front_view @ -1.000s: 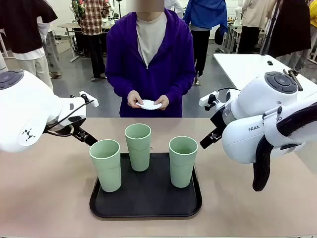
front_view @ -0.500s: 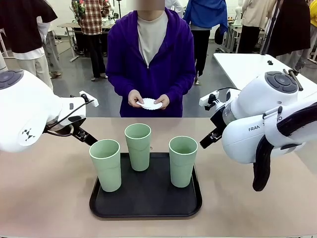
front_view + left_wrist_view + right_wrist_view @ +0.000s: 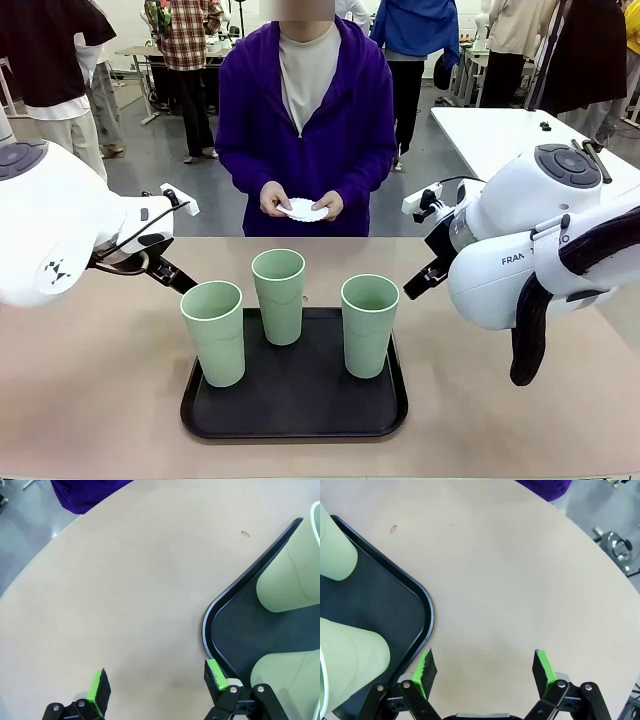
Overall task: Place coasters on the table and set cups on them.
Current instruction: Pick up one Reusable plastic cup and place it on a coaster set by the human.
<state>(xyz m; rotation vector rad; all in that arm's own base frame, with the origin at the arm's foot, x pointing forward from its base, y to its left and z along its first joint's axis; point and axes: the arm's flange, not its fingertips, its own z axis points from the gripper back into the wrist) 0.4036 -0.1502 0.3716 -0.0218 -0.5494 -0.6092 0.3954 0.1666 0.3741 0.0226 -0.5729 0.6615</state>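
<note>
Left gripper fingers spread over table, tray corner beside one pad, cups cut off beyond, right gripper spread alike, coasters in person's hands past both, their count unclear, nothing shifted from before.

left hand: hovering, jaws wide apart, empty | right hand: hovering, jaws wide apart, empty

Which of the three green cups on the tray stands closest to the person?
The middle cup, set farthest back on the black tray. The left cup and the right cup flank it, standing nearer the tray's front edge.
</note>
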